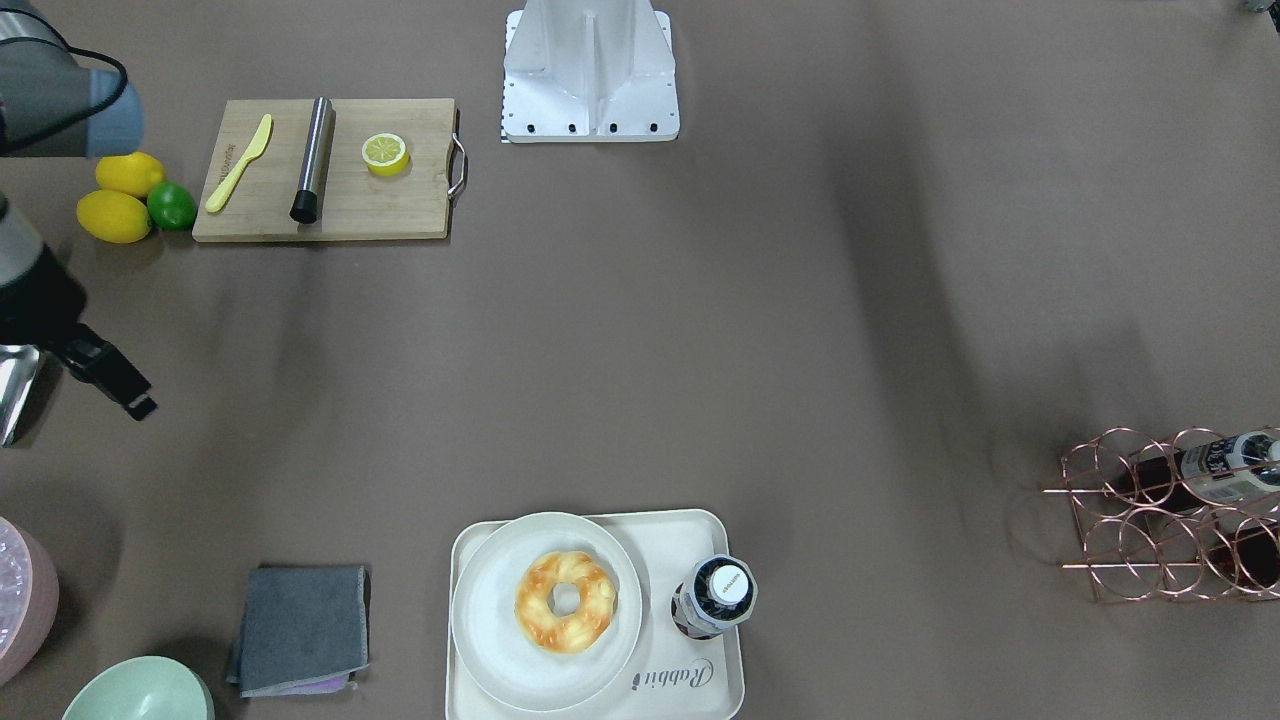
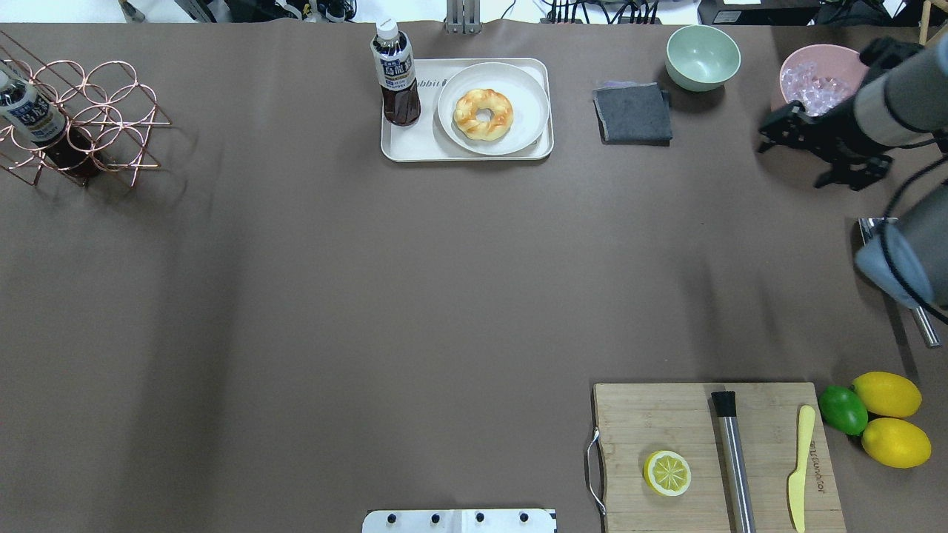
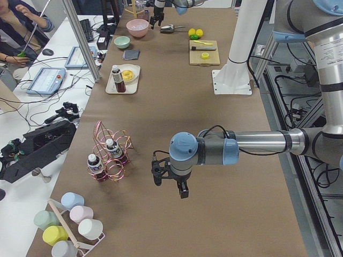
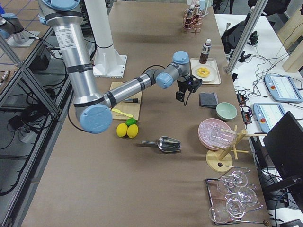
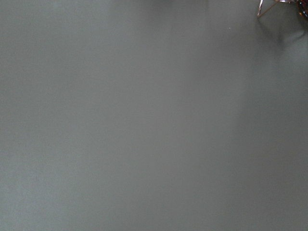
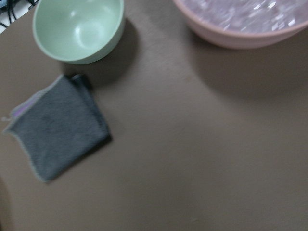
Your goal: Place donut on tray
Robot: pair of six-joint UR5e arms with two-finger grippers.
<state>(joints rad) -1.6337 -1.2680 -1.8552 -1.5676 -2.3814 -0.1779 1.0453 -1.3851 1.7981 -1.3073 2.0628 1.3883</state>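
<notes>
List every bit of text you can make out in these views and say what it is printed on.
"Rabbit": grey script on the tray, beside the plate.
Label of the bottle on the tray: printed characters, too blurred to read.
Label of the bottle in the wire rack: too small to read.
Engraved mark on the cutting board, next to the yellow knife: too small to read.

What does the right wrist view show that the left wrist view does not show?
Only the right wrist view shows the green bowl, the grey cloth and part of the pink bowl. Only the left wrist view shows a corner of the copper wire rack, at its top right. Both show the brown table.
</notes>
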